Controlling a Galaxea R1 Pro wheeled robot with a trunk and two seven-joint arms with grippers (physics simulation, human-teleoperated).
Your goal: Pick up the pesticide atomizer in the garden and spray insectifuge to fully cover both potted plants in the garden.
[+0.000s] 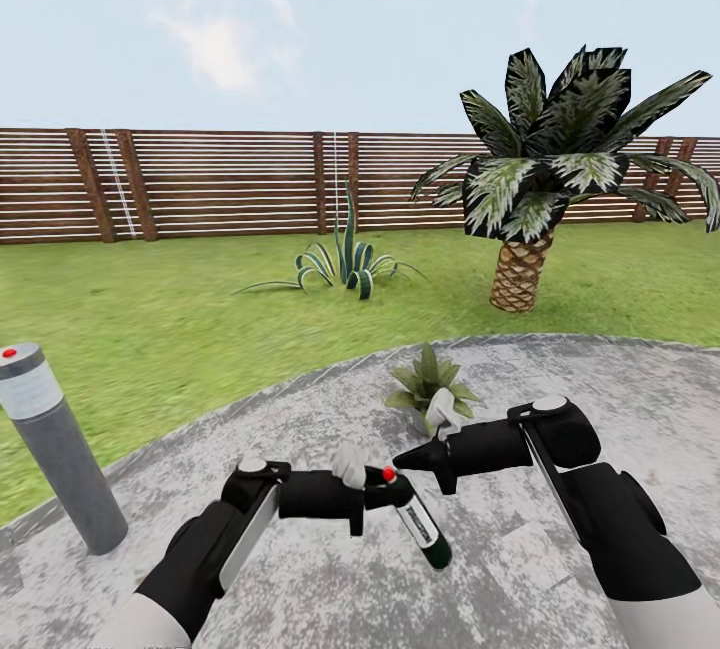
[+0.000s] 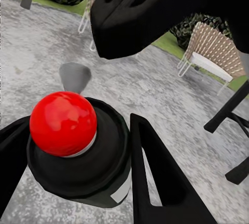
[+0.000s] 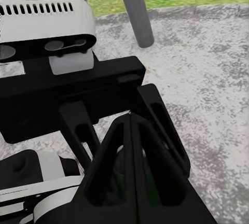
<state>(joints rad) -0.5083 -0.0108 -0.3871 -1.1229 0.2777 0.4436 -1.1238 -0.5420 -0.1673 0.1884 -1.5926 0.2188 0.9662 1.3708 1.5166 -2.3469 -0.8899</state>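
Head view: the left gripper point(image 1: 385, 489) is clamped on the neck of the pesticide atomizer point(image 1: 420, 527), just below its red tip point(image 1: 388, 474). The dark green bottle hangs tilted, its base pointing down toward the stone patio point(image 1: 300, 589), and its white label band faces the camera. A whitish part of the gripper's own mount shows above the left wrist. The right gripper point(image 1: 405, 457) points toward the left one, its fingers pressed together into a closed point with nothing between them; the tip lies just beside the red tip of the bottle. One potted plant point(image 1: 430, 384), a low rosette of pointed green leaves, sits on the patio just beyond the right arm. Behind it rise a scaly-trunked palm point(image 1: 545, 179), a striped agave point(image 1: 345, 264) on the lawn point(image 1: 150, 309), and a brown slatted fence point(image 1: 220, 184). A grey post point(image 1: 60, 449) with a red top stands at the patio edge to the left.

Left wrist view: the atomizer's red tip point(image 2: 63, 123) and dark collar sit between the two black fingers point(image 2: 150, 182), which touch the bottle on both sides. The right gripper point(image 2: 155, 11) hangs close above.

Right wrist view: the closed right fingers point(image 3: 132, 172) meet along one line in front of the left gripper's housing point(image 3: 67, 99); the grey post point(image 3: 134, 9) stands beyond on the patio.
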